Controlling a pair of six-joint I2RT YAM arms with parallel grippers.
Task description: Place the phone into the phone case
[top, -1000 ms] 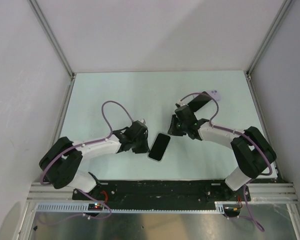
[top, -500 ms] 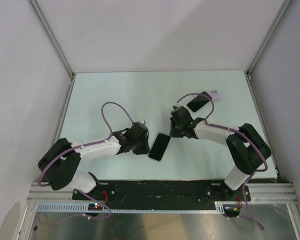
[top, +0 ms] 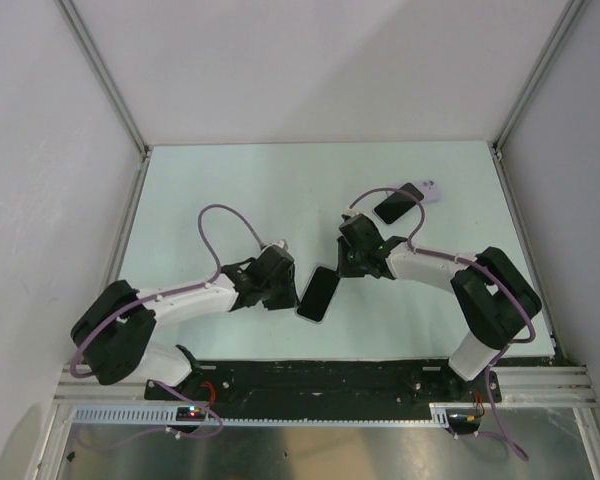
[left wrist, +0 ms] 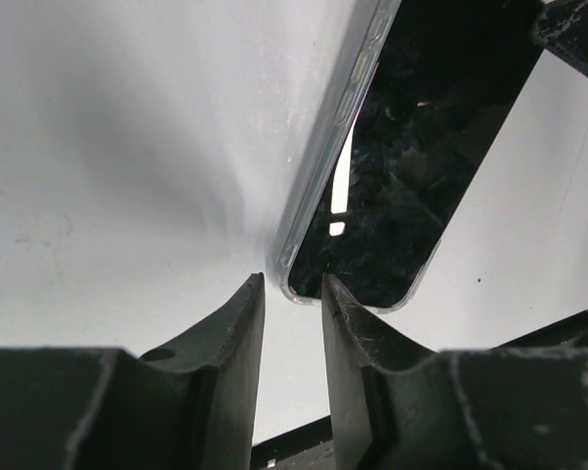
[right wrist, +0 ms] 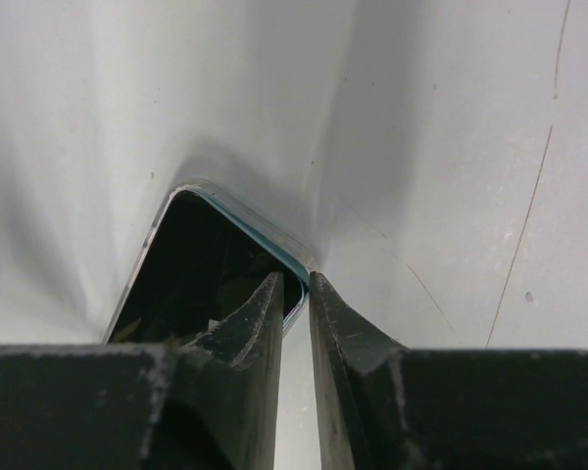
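Note:
A black phone (top: 318, 293) lies at a slant on the pale green table, with the clear phone case (left wrist: 325, 166) round its edge. In the right wrist view the phone (right wrist: 191, 279) shows a teal edge inside the clear case rim (right wrist: 240, 215). My left gripper (top: 296, 291) is at the phone's near corner. Its jaws stand slightly apart, one tip on each side of that corner (left wrist: 292, 284). My right gripper (top: 338, 270) is at the far corner (right wrist: 294, 279), pinched on the case rim, one finger over the screen and one outside.
A dark slab (top: 399, 203) with a pale lilac end (top: 431, 188) lies at the back right, behind the right arm. White walls and metal posts enclose the table. A black rail (top: 320, 380) runs along the near edge.
The right gripper has come down a little onto the phone's far corner. The left jaws have parted slightly at the near corner.

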